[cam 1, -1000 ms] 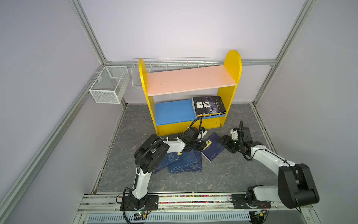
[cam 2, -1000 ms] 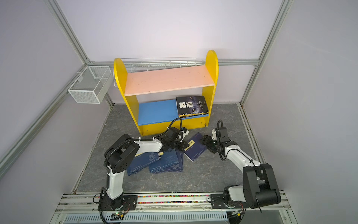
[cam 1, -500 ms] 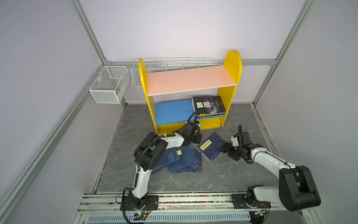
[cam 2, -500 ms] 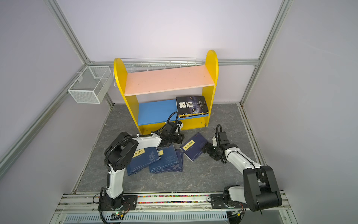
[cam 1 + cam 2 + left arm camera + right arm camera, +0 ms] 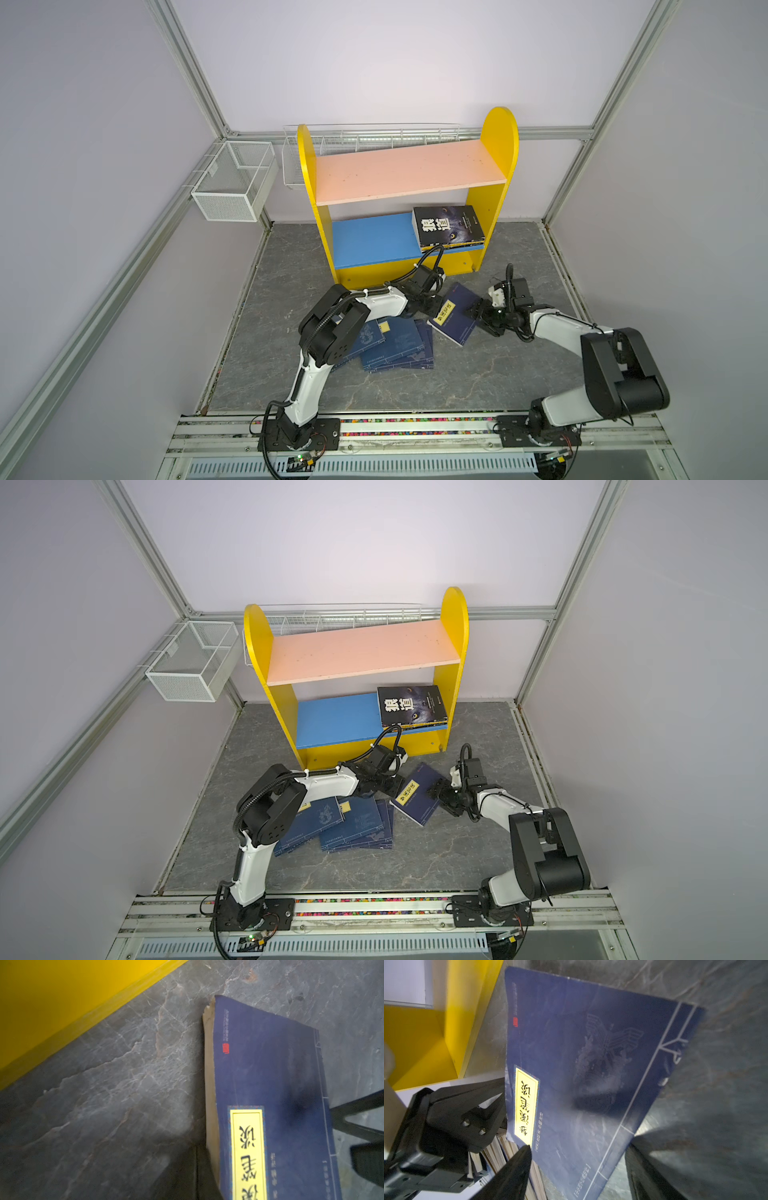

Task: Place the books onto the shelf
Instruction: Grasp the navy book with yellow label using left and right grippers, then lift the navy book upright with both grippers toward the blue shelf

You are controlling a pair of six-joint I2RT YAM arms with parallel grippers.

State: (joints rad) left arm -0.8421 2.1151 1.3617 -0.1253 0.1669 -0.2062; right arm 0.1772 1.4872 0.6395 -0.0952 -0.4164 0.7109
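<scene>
The white mesh basket (image 5: pixel 232 183) on the left wall and the shelf (image 5: pixel 498 141) stand as they did a second ago. The pink upper board (image 5: pixel 407 170) is bare, and a black book (image 5: pixel 446 226) lies flat at the right end of the blue lower board (image 5: pixel 370 241). Its cover reads 狼道 in large white characters.

On the table (image 5: pixel 291 291) in front, the navy books (image 5: pixel 395 345) lie in the same loose pile. The left gripper (image 5: pixel 430 307), closed on nothing, is still by the shelf's foot and sits against the page edge of a separate navy book (image 5: pixel 455 316), which has barely shifted. This book's yellow label (image 5: pixel 247 1157) carries black characters I cannot read at this angle, and a small red seal (image 5: pixel 225 1049) sits further along the cover.

The right gripper (image 5: pixel 480 319) has slid in closer. Its jaws stand wide apart, straddling that book's near end without clamping it.
</scene>
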